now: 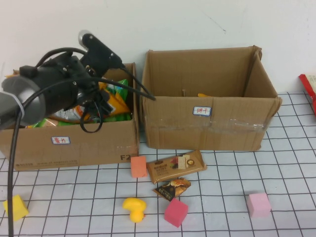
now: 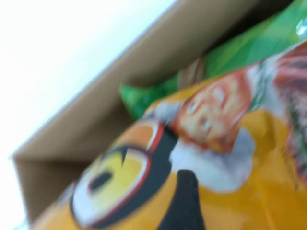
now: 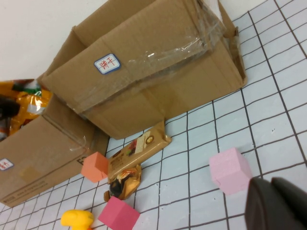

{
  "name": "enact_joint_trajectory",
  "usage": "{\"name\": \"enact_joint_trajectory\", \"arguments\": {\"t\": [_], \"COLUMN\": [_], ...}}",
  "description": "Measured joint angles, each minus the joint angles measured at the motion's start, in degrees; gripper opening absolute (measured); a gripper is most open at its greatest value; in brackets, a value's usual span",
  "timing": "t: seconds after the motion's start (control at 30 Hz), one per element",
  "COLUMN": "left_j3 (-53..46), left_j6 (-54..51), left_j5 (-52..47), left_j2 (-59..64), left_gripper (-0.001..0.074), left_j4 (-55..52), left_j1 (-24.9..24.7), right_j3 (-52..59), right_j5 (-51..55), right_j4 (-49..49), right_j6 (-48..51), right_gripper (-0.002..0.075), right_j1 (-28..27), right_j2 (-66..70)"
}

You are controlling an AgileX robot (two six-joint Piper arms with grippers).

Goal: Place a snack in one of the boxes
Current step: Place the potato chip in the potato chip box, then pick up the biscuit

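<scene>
Reaching over the wide box (image 1: 74,143), the left arm hangs its left gripper (image 1: 96,106) above the glossy snack bags (image 1: 116,101) packed inside; whether its fingers are spread cannot be told. Only the left wrist view shows that orange bag (image 2: 201,158) close up, its printed cartoon face lying against a green bag (image 2: 240,52) and the cardboard wall. The tall box (image 1: 207,121), taped with clear film, stands just beside the wide box. Only the right wrist view shows the right gripper (image 3: 278,203), pressed together, near a pink cube (image 3: 230,170). In front of the tall box lie a brown bar (image 1: 176,167) and an orange cube (image 1: 138,167).
</scene>
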State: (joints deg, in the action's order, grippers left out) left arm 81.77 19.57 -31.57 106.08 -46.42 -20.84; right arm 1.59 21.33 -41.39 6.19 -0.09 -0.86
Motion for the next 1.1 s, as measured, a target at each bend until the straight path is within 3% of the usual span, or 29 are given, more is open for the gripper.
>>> {"name": "enact_joint_trajectory", "arguments": {"t": [0.07,0.13,0.23,0.33,0.43,0.63,0.87,1.1], "left_j3": [0.1,0.5,0.6,0.6,0.9,-1.2,-15.1,-32.7], "left_j6": [1.4,2.3,3.3,3.5,3.3,-4.5,-8.8,-9.0], "left_j5": [-2.5,-5.6,-7.5,-7.0,-6.2,-8.1,-6.5,-5.8], "left_j2": [0.1,-1.0,-5.0,-11.8,-18.5,-29.7,-46.9,-67.0], "left_gripper": [0.0535,0.0509,0.0356,0.0124,0.0036,0.0003,0.0000,-0.0001], "left_j4": [-0.4,-0.4,0.1,3.5,8.5,20.0,28.9,34.8], "left_j1": [0.0,0.0,0.0,0.0,0.0,0.0,0.0,0.0], "right_j3": [0.0,0.0,0.0,0.0,0.0,0.0,0.0,-0.3], "right_j5": [0.0,0.0,0.0,0.0,0.0,0.0,0.0,2.3], "right_j4": [0.0,0.0,0.0,0.0,0.0,-0.5,-1.3,-14.9], "right_j6": [0.0,0.0,0.1,0.3,0.5,0.5,1.7,21.4], "right_gripper": [-0.0001,-0.0001,-0.0001,-0.0001,-0.0001,-0.0001,-0.0001,-0.0001], "right_j1": [0.0,0.0,0.0,0.0,0.0,0.0,0.0,0.0], "right_j2": [0.0,0.0,0.0,0.0,0.0,0.0,0.0,0.0]}}
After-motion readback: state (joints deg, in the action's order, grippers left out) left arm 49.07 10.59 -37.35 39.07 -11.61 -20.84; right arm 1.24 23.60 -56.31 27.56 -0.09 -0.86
